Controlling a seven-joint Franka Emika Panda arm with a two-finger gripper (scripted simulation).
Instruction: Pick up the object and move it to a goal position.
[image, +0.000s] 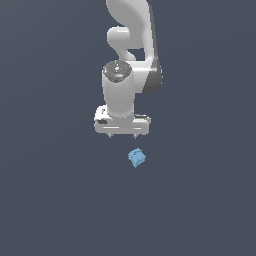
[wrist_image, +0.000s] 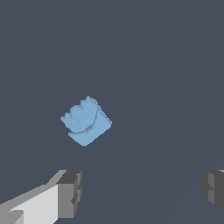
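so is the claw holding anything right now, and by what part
Nothing is held. The white claw is open and empty, apart from the small light-blue lumpy block, which lies untouched on the floor.

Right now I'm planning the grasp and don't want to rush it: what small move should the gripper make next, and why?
Probably a short sideways shift to centre the gripper over the light-blue lumpy object. The jaws stand wide open, but in the wrist view the object lies only partly inside the gap between the fingers, so descending now would likely miss it.
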